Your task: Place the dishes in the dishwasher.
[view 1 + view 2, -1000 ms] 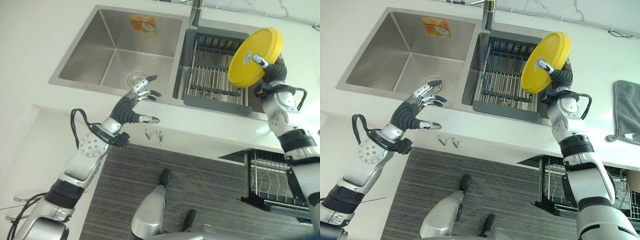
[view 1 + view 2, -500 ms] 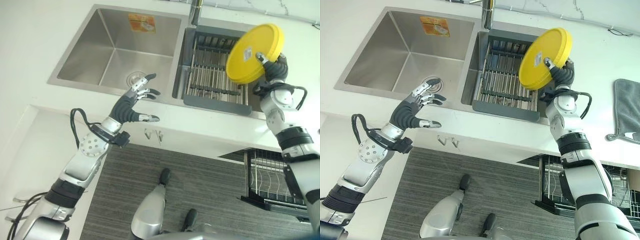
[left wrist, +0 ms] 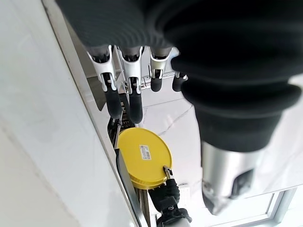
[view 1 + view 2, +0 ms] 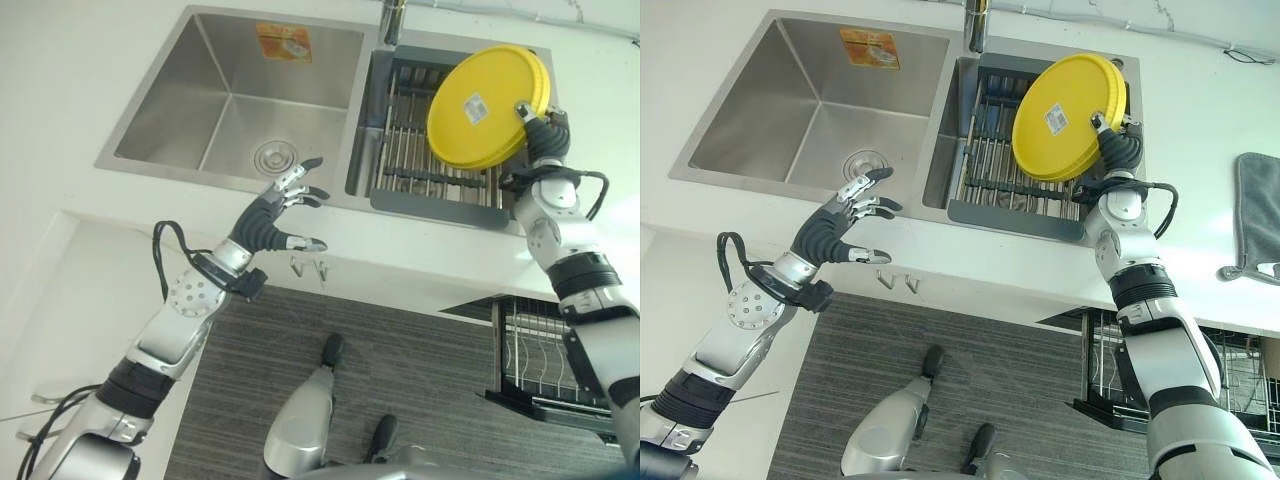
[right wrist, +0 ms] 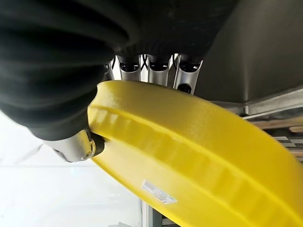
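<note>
Fingers of the right hand (image 4: 1112, 148) pinch the yellow plate (image 4: 1068, 118) at its four o'clock rim, apparently above the rack (image 4: 990, 165); left hand (image 4: 840, 222) hovers, spread.

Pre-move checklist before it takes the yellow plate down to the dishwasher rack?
1. Grip on plate: ok. The right hand pinches the yellow plate at its rim, thumb on the labelled side.
2. Plate clear of the sink drying rack: cannot tell; it is tilted over the rack, and contact is hidden.
3. Dishwasher rack pulled out: ok, it shows below the counter edge.
4. Free slots in that rack: cannot tell, the right arm covers much of it.
5. Left hand out of the way: ok, open, by the left sink basin, holding nothing.
</note>
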Tool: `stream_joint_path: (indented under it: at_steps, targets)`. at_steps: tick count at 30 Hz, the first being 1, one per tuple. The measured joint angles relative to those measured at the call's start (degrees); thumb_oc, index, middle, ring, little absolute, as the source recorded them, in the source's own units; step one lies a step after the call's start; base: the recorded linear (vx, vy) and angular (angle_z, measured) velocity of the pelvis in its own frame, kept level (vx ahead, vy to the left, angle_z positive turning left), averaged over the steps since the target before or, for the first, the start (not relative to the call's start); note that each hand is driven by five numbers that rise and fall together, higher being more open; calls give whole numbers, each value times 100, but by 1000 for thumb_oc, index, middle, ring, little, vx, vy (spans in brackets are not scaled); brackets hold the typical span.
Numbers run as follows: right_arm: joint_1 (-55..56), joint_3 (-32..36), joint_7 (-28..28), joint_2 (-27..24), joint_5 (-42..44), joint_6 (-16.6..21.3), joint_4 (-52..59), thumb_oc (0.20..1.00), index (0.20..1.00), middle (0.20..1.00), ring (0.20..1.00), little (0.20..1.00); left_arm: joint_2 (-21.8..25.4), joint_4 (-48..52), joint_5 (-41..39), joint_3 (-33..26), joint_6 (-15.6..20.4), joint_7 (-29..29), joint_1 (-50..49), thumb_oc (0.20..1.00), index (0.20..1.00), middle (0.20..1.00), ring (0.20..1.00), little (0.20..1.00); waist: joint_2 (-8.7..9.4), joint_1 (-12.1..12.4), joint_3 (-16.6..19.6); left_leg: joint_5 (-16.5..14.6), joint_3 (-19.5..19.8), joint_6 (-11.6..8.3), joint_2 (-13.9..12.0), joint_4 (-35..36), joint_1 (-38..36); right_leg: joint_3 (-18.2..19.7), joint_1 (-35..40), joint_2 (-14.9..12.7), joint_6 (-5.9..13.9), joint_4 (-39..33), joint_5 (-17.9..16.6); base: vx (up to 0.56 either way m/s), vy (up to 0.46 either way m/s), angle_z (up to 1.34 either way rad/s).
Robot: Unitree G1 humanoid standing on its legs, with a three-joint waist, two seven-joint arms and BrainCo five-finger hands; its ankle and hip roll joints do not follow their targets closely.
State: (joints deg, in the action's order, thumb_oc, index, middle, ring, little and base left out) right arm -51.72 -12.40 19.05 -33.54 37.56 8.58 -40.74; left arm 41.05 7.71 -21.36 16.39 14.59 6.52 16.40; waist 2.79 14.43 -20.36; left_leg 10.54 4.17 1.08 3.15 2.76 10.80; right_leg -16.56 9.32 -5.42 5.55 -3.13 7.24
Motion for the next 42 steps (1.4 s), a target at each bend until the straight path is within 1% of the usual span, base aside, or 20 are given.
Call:
stream_joint_path:
  at_steps: [2, 5, 6, 7, 8, 9, 11, 14, 17, 19, 20, 23, 25, 28, 31, 33, 35, 37, 40, 42]
  targets:
    - [1, -3, -22, 1, 139, 63, 3, 200, 200, 200, 200, 200, -26, 0, 0, 1, -29, 0, -1, 1000, 1000, 1000, 1000, 1000, -48, -2, -9, 10, -4, 7, 1, 0, 0, 0, 9, 1, 0, -5, 0, -41, -21, 0]
    - [74, 6, -191, 0, 500, 68, 301, 200, 200, 200, 200, 200, -65, 1, 0, -7, -81, 1, -9, 1000, 1000, 1000, 1000, 1000, -56, -36, -4, 20, -14, -6, -22, 1, -28, 3, 42, 10, 1, -48, 0, -14, -34, -1]
    - [282, 59, -203, 6, 746, 69, 759, 200, 200, 200, 200, 200, -168, -6, 0, -22, -102, 5, -45, 1000, 1000, 1000, 1000, 1000, -56, -39, -4, 20, -19, -6, -15, 8, -109, 2, 132, 7, 2, -65, -1, 0, 0, 0]
    - [400, 146, -239, 23, 806, 76, 1043, 200, 200, 200, 200, 200, -225, -5, -1, -42, -102, 4, -53, 1000, 1000, 1000, 1000, 1000, -56, -47, -3, 18, -24, -6, -17, 15, -165, 3, 179, 5, 2, -65, -1, 0, 0, 0]
    - [559, 321, -241, 96, 968, 82, 1470, 200, 200, 200, 200, 200, -343, -5, -1, -105, -112, 5, -81, 1000, 1000, 1000, 1000, 1000, -55, -98, -3, 17, -29, -7, -18, 19, -239, 6, 244, 5, 2, -63, -2, 25, 1, -3]
    - [663, 491, -245, 224, 1074, 170, 1818, 200, 200, 200, 200, 200, -454, -4, -1, -137, -116, 0, -118, 1000, 1000, 1000, 1000, 1000, -55, -152, 2, 16, -34, -6, -21, 23, -310, 14, 305, 4, 2, -54, -2, 46, 26, -5]
    - [665, 609, -228, 242, 1103, 249, 2051, 200, 200, 200, 200, 200, -488, -2, -1, -129, -164, 8, -123, 1000, 1000, 1000, 1000, 1000, -52, -239, 16, -3, -86, -16, -38, 24, -381, 46, 346, -1, 2, -47, -2, 38, 35, -15]
    - [698, 768, -197, 242, 1220, 327, 2575, 200, 200, 200, 200, 200, -512, -16, -2, -178, -236, 4, -296, 1000, 1000, 1000, 1000, 1000, -53, -386, 152, -25, -247, -24, -91, 24, -454, 215, 326, -15, -2, -2, -8, -3, 6, -31]
    - [1214, 877, -192, 264, 1274, 324, 3136, 200, 200, 200, 200, 200, -649, -16, -2, -311, -282, -11, -586, 1000, 1000, 1000, 1000, 1000, -24, -472, 436, -42, -387, -36, -146, 105, -550, 364, 324, -14, -13, -20, -27, -10, -10, -27]
    - [1476, 877, -228, 264, 1262, 321, 3240, 200, 200, 200, 200, 200, -682, -17, -1, -325, -328, -11, -722, 1000, 1000, 1000, 1000, 1000, -22, -523, 567, -27, -505, -14, -196, 128, -631, 492, 346, -1, -34, -29, -46, -19, -24, -29]
    - [1586, 886, -227, 260, 1251, 318, 3244, 200, 200, 200, 200, 200, -706, -19, -1, -325, -339, -9, -785, 1000, 1000, 1000, 1000, 1000, -19, -631, 642, -25, -510, -16, -208, 143, -635, 492, 346, 6, -35, -37, -47, -32, -37, -13]
    - [2063, 994, -240, 253, 1244, 310, 3296, 200, 200, 200, 200, 200, -754, -19, -1, -332, -351, -8, -993, 1000, 1000, 1000, 1000, 1000, 2, -760, 835, -16, -657, -27, -251, 200, -733, 637, 368, 7, -44, -86, -79, -47, -40, -23]
    - [2390, 1142, -246, 261, 1250, 308, 3496, 200, 200, 200, 200, 200, -766, -19, 0, -358, -353, -7, -1052, 1000, 1000, 1000, 1000, 1000, 2, -854, 851, -20, -795, -34, -306, 202, -776, 715, 356, 10, -52, -90, -105, -55, -35, -34]
    - [2734, 1142, -306, 346, 1249, 311, 3910, 200, 200, 200, 200, 200, -779, -29, 0, -518, -357, -16, -1205, 1000, 1000, 1000, 1000, 1000, 1, -1096, 853, -61, -1012, -69, -391, 207, -854, 969, 310, 21, -60, -98, -165, -55, -32, -48]
    - [3234, 1167, -411, 572, 1263, 427, 4231, 200, 200, 200, 200, 200, -786, -49, 0, -533, -357, -102, -1212, 1000, 1000, 1000, 1000, 1000, 9, -1359, 992, -111, -1358, -89, -493, 209, -914, 1256, 186, 24, -54, -87, -229, -77, -26, -56]
    - [3680, 1337, -557, 842, 1321, 498, 4402, 200, 200, 200, 200, 200, -862, -49, 0, -589, -351, -213, -1219, 1000, 1000, 1000, 1000, 1000, -2, -1458, 1012, -152, -1587, -91, -565, 212, -1013, 1362, 128, 26, -42, -39, -245, -46, -25, -61]
    - [3907, 1377, -565, 862, 1432, 506, 4398, 200, 200, 200, 200, 200, -920, -73, 1, -593, -349, -254, -1220, 1000, 1000, 1000, 1000, 1000, -31, -1618, 1048, -205, -1764, -111, -596, 215, -1112, 1528, 133, 18, -41, -69, -286, -40, -39, -55]
    - [4091, 1605, -572, 861, 1548, 543, 4397, 200, 200, 200, 200, 200, -989, -109, 2, -592, -348, -260, -1234, 1000, 1000, 1000, 1000, 1000, -87, -1854, 1122, -225, -1902, -134, -627, 215, -1174, 1665, 133, 20, -43, -103, -334, -47, -49, -41]
    - [4191, 1832, -571, 860, 1713, 591, 4403, 200, 200, 200, 200, 200, -1034, -114, 3, -589, -346, -255, -1268, 1000, 1000, 1000, 1000, 1000, -158, -1932, 1211, -268, -2077, -193, -701, 216, -1291, 1909, 106, 43, -48, -100, -370, -68, -57, -42]
    - [4240, 1840, -579, 861, 1768, 611, 4418, 200, 200, 200, 200, 200, -1081, -115, 3, -589, -344, -251, -1267, 1000, 1000, 1000, 1000, 1000, -179, -2007, 1276, -275, -2082, -204, -722, 216, -1301, 1928, 84, 53, -46, -99, -376, -49, -35, -19]
